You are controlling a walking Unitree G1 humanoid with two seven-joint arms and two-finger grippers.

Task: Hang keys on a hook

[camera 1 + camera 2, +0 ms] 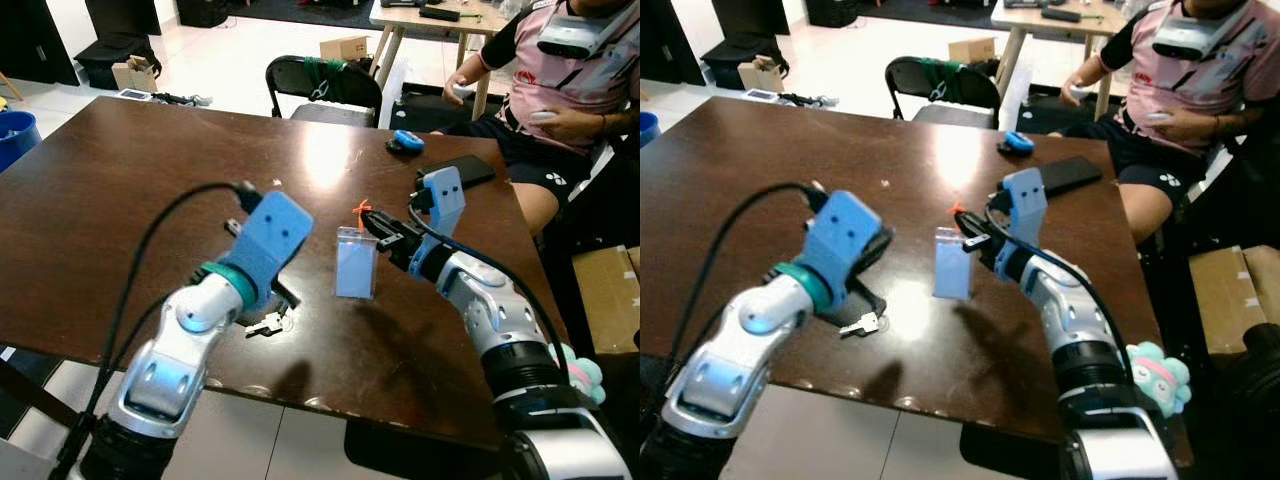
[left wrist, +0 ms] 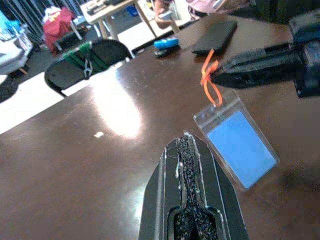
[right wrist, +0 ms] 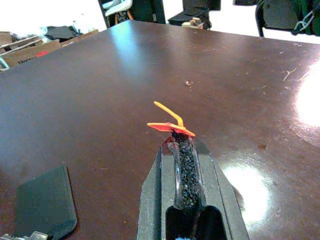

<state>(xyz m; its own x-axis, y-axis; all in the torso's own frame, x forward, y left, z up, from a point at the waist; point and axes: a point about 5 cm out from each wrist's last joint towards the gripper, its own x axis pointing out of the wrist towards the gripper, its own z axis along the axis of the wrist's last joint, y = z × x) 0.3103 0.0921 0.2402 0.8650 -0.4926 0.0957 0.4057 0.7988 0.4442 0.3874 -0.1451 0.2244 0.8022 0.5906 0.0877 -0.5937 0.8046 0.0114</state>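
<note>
Right claw (image 1: 378, 238) is clamped on the orange loop (image 2: 210, 82) of a clear card holder with a blue insert (image 1: 355, 263); the holder hangs free below my fingers, above the dark wooden table (image 1: 120, 190). In my right wrist view the loop's ends (image 3: 170, 122) stick out just past the pinched fingertips.

Left claw (image 2: 189, 150) has its fingers pressed together, holding nothing, and points toward the card holder, just beside it but apart. Left wrist is well above the table near its front edge.

Keys (image 1: 862, 324) lie flat on the table under my left arm, close to the front edge, touched by neither claw. I cannot make out a hook.

Far side of table: a black phone (image 1: 462, 172) and a small blue object (image 1: 405, 141). A black chair (image 1: 322, 88) stands behind the table. A person in a pink shirt (image 1: 570, 70) sits at the far right.
</note>
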